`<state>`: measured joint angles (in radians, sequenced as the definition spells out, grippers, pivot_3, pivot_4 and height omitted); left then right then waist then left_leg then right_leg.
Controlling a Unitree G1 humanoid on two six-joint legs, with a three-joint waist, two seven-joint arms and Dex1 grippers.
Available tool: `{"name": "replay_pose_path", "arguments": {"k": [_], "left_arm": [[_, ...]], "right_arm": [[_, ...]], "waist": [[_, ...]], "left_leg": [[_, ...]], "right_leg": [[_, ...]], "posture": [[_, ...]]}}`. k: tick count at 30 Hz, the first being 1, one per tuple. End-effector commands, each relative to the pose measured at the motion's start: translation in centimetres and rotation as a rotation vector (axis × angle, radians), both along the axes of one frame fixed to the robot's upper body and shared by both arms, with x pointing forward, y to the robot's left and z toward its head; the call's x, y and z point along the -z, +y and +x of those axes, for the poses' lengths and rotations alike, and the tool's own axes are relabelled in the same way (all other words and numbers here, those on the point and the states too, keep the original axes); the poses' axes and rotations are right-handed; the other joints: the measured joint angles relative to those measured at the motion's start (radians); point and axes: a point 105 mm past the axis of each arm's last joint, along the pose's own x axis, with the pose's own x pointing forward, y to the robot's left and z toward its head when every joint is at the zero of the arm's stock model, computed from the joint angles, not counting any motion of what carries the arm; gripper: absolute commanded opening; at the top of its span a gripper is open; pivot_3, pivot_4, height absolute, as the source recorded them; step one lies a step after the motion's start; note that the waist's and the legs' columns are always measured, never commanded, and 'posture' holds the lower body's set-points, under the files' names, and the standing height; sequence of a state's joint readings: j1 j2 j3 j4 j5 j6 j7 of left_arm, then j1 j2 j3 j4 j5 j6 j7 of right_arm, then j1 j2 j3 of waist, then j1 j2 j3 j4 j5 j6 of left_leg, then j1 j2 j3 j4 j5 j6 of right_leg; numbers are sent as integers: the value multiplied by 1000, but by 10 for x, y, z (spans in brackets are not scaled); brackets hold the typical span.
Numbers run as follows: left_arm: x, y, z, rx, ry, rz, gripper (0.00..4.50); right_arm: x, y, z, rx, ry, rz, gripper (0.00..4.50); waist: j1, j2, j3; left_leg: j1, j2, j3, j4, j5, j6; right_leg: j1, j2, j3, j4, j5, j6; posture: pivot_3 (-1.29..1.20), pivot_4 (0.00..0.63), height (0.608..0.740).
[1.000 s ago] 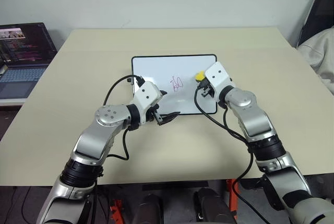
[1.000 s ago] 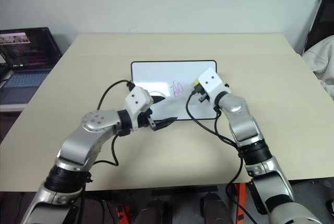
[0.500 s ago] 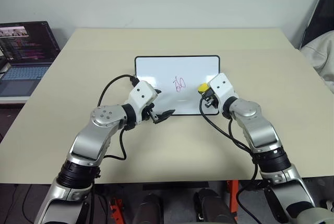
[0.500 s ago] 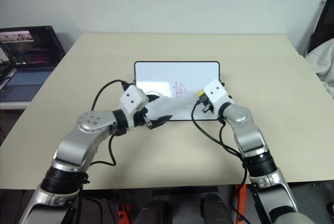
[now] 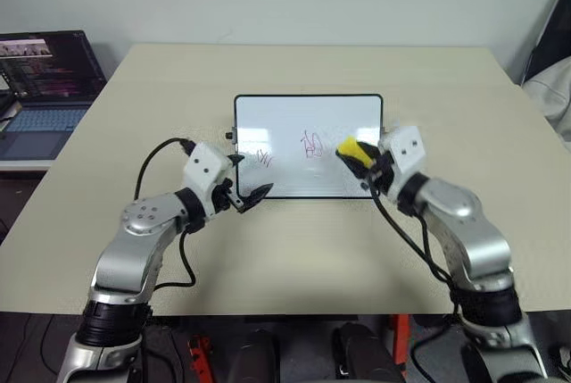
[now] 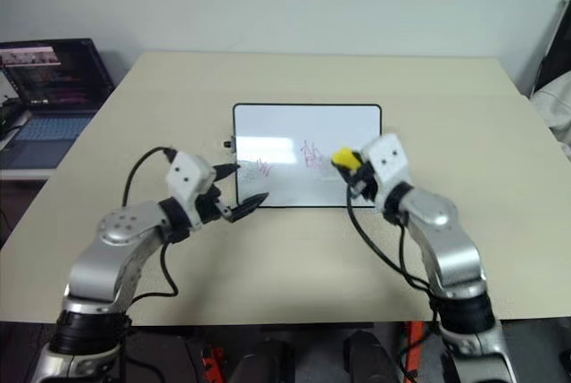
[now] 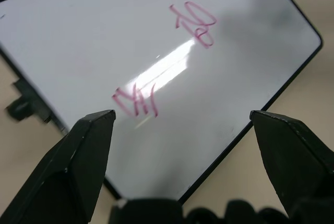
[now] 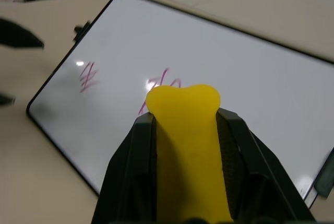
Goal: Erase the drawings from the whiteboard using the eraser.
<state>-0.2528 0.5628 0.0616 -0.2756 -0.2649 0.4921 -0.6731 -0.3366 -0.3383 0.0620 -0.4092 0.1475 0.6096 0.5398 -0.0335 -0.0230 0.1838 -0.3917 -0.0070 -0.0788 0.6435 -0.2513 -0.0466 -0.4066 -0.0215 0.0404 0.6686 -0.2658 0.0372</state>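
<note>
Left eye view: two red-purple marker doodles (image 5: 310, 144) remain on the glossy black-framed whiteboard (image 5: 285, 115) (unfinished); right end effector (image 5: 364, 160) clamps the yellow eraser (image 5: 351, 148), left end effector (image 5: 248, 195) spread apart.

A: Any words, labels or numbers to read here?

B: None that I can make out. The whiteboard (image 5: 308, 145) carries only red-purple drawings (image 5: 310, 144), scribbles rather than letters.

A: And the laptop (image 5: 43, 88) at the upper left of the frame?

B: Its screen shows lines of coloured text, but far too small to read.
</note>
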Motion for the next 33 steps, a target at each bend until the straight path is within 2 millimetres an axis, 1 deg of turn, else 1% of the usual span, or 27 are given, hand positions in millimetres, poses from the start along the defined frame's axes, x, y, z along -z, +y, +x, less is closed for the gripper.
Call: {"name": "replay_pose_path", "arguments": {"k": [1, 3, 5, 7, 9, 12, 14, 16, 18, 19, 20, 23, 24, 28, 30, 31, 33], "left_arm": [[-14, 1, -10, 1, -68, -40, 4500], [-9, 4, -17, -6, -56, -54, 4500], [-3, 7, -22, -21, -38, -60, 4500], [8, 9, -29, -22, -20, -27, 4500], [14, 10, -32, -28, -4, -28, 4500], [16, 9, -32, -29, -6, -19, 4500], [15, 8, -31, -27, -11, -18, 4500], [14, 7, -30, -21, -15, -7, 4500], [14, 7, -30, -13, -15, 0, 4500], [14, 7, -29, -11, -15, 0, 4500], [14, 7, -29, -10, -15, 0, 4500], [15, 3, -28, 6, -20, 7, 4500], [16, 3, -28, 9, -19, 8, 4500], [19, -2, -26, 30, -20, 15, 4500], [21, -3, -27, 36, -21, 17, 4500], [22, -3, -27, 39, -20, 16, 4500], [24, -3, -28, 44, -19, 17, 4500]], "right_arm": [[-14, 6, -27, -102, -80, 41, 1193], [-1, 4, -40, -133, -29, 51, 1193], [4, 2, -46, -136, 0, 87, 1193], [13, -1, -49, -123, 34, 101, 1193], [20, 1, -51, -127, 46, 91, 1193], [25, 5, -51, -141, 47, 64, 1193], [21, 10, -46, -145, 13, 55, 1192], [15, 15, -36, -126, -32, 47, 1192], [9, 24, -11, -87, -119, -32, 1192], [8, 28, -4, -79, -146, -57, 1192], [6, 30, 4, -63, -168, -65, 1192], [-8, 40, 41, 33, -248, -61, 1192], [-10, 42, 48, 48, -263, -61, 1192], [-9, 47, 76, 88, -313, -92, 1192], [-6, 48, 84, 97, -299, -90, 1192], [-2, 48, 87, 98, -279, -97, 1192], [18, 51, 88, 55, -202, -146, 1192]], "waist": [[2, 0, 0], [2, 0, 0], [2, 0, 0], [1, 0, 0], [1, 0, 0], [3, 0, 0], [3, 0, 0], [2, 0, 0], [-2, 0, 0], [-4, 0, 0], [-3, 0, 0], [-1, 0, 0], [-1, 0, 0], [3, 0, 0], [4, 0, 0], [3, 0, 0], [1, 0, 0]], "left_leg": [[0, 0, 0, 0, 0, 0], [-1, 1, -1, 0, 0, 0], [-1, 1, -1, 0, 0, 0], [-1, 1, -1, 0, 0, 0], [0, 1, 0, 0, 0, 0], [0, 1, -1, 0, 0, 0], [1, 1, -1, 1, 0, 0], [1, 1, 0, 1, 0, 0], [2, 1, 1, 2, 0, 0], [2, 1, 2, 1, 0, 0], [3, 1, 3, 1, 0, 0], [2, 2, 3, 0, 0, 0], [2, 1, 3, 0, 0, 0], [1, 1, 3, 1, 0, 0], [0, 0, 3, 0, 0, 0], [-1, 0, 3, 0, 0, 0], [-1, 1, 3, 0, 0, 0]], "right_leg": [[0, 0, 0, -1, 0, 0], [1, 0, 0, -3, 0, 0], [1, 0, 0, -4, 0, 0], [1, 0, 0, -4, 0, 0], [2, 0, 0, -4, 0, 0], [2, 1, -1, -4, 0, 0], [2, 1, -1, -4, 0, 0], [2, 2, -1, -4, 1, 1], [2, 2, 0, -3, 1, 0], [2, 2, 0, -3, 2, 0], [2, 2, 1, -3, 2, -1], [2, 3, 0, -2, 2, -1], [1, 3, 0, -2, 2, -1], [1, 1, 0, -3, 3, -2], [1, 1, -1, -4, 3, -1], [1, 1, -1, -4, 3, -1], [0, 1, 0, -4, 3, -2]], "posture": [[0, 150, 740], [0, 150, 740], [0, 150, 740], [0, 150, 740], [0, 150, 740], [0, 150, 740], [0, 150, 740], [0, 150, 740], [0, 150, 740], [0, 150, 740], [0, 150, 740], [0, 150, 740], [0, 150, 740], [0, 150, 740], [0, 150, 740], [0, 150, 740], [0, 150, 740]]}}
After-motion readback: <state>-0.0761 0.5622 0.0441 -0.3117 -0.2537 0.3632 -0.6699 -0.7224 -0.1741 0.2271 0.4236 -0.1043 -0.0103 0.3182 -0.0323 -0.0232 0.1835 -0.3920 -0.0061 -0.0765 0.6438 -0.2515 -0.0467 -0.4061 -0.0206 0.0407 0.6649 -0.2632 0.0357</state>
